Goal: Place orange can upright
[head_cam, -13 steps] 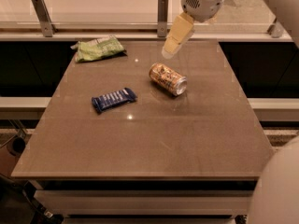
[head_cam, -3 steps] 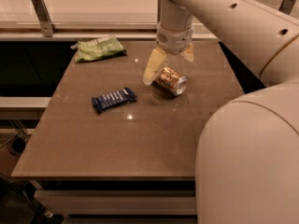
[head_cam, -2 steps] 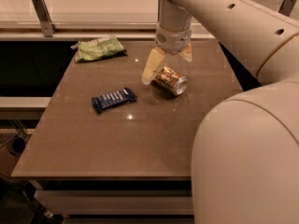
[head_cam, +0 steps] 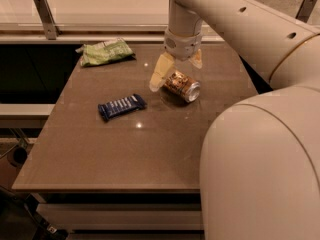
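Note:
The orange can (head_cam: 183,86) lies on its side on the brown table (head_cam: 150,144), right of centre, its silver end facing front right. My gripper (head_cam: 176,75) hangs down over the can's far end with its jaws open. One pale finger (head_cam: 160,73) hangs a little above the table just left of the can. The other finger (head_cam: 196,59) sits behind the can's right side. The can lies between them and is not lifted.
A blue candy bar (head_cam: 121,106) lies left of the can. A green snack bag (head_cam: 106,51) lies at the back left. My arm's large pale body (head_cam: 260,159) fills the front right. A rail (head_cam: 46,16) runs behind the table.
The gripper has come down from above and behind the can to straddle it. Over the last second it has barely moved. The can has not moved.

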Robot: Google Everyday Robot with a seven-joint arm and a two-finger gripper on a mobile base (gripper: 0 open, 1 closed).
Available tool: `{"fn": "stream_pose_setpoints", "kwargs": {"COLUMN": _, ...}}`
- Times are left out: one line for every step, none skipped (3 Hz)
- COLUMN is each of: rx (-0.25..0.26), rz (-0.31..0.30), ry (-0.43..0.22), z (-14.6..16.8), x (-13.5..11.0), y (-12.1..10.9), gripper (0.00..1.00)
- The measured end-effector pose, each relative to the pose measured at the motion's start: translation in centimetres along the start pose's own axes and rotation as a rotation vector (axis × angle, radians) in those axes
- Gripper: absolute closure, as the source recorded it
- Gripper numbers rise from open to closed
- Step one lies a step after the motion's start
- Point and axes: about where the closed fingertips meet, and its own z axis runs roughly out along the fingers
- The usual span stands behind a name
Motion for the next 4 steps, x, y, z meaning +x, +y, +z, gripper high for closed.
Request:
{"fn": "stream_pose_setpoints", "kwargs": {"rx": -0.018, "rz": 0.006, "ry": 0.004, "z": 0.79, "x": 0.24, "y": -0.07, "gripper": 0.0}}
{"fn": "stream_pose_setpoints", "kwargs": {"rx": -0.023, "rz": 0.006, "ry": 0.007, "z": 1.29, "x": 0.33, "y": -0.02, "gripper": 0.17}}
{"fn": "stream_pose_setpoints", "kwargs": {"rx": -0.021, "rz": 0.005, "ry": -0.005, "z": 1.54, "x": -0.09, "y": -0.07, "gripper": 0.41}}
{"fn": "stream_pose_setpoints", "kwargs": {"rx": -0.019, "rz": 0.005, "ry": -0.013, "z": 1.78, "x": -0.42, "y": -0.1, "gripper": 0.64}}
